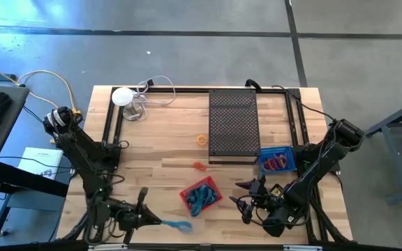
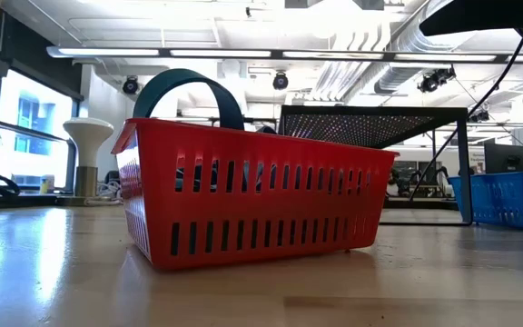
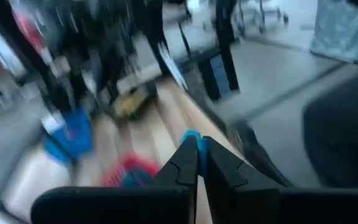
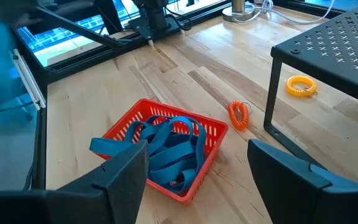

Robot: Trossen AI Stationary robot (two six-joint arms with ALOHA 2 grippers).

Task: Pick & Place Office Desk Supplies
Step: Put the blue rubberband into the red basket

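Pinching a blue loop [image 1: 176,224] at the table's near edge, the left gripper [image 1: 147,220] is clamped tight; red basket [image 1: 201,196] of blue bands just beside; right gripper [image 1: 245,202] hovers spread wide, empty.

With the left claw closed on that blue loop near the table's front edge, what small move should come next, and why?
Probably lift the left claw slightly, then carry the blue loop toward the red basket. Its fingers are shut on the loop's end, the rest hangs in the air, and the basket already holds similar blue loops. The right claw waits open beside the basket.
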